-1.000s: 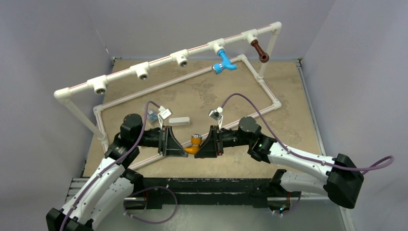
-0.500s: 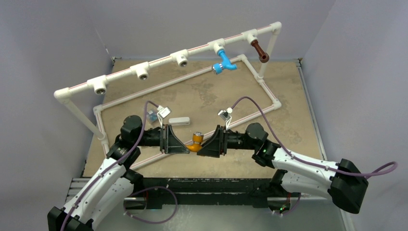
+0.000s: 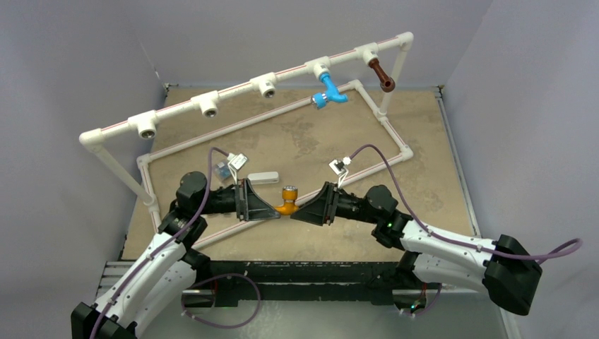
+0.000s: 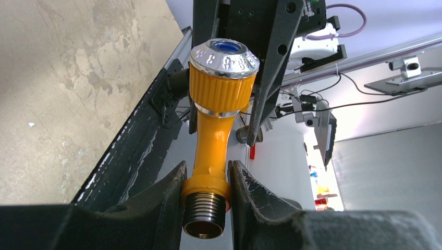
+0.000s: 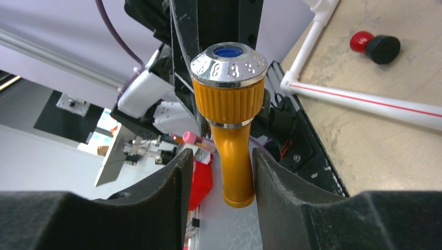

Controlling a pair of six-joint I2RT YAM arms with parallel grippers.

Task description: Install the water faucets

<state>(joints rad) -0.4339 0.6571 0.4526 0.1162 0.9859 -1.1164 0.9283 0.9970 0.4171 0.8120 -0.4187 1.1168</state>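
The orange-yellow faucet (image 3: pixel 287 200) hangs between my two grippers above the near middle of the table, its silver knob end up. My left gripper (image 4: pixel 206 172) is shut on the collar just above the threaded metal end (image 4: pixel 204 216). My right gripper (image 5: pixel 221 161) stands open around the faucet's spout (image 5: pixel 235 172), with a gap on one side and the other finger (image 5: pixel 271 177) close against it. The light blue faucet (image 3: pixel 327 90) and the dark brown faucet (image 3: pixel 381 74) hang from tees on the raised white pipe.
The white pipe frame (image 3: pixel 233 81) has three open tee sockets (image 3: pixel 267 86) (image 3: pixel 209 106) (image 3: pixel 145 127) left of the blue faucet. A small white block (image 3: pixel 263 177) lies behind the grippers. A red and black piece (image 5: pixel 374 46) lies beside the lower pipe.
My right gripper has loosened from the orange-yellow faucet. The faucet has shifted slightly away from the bases, still in the left gripper.
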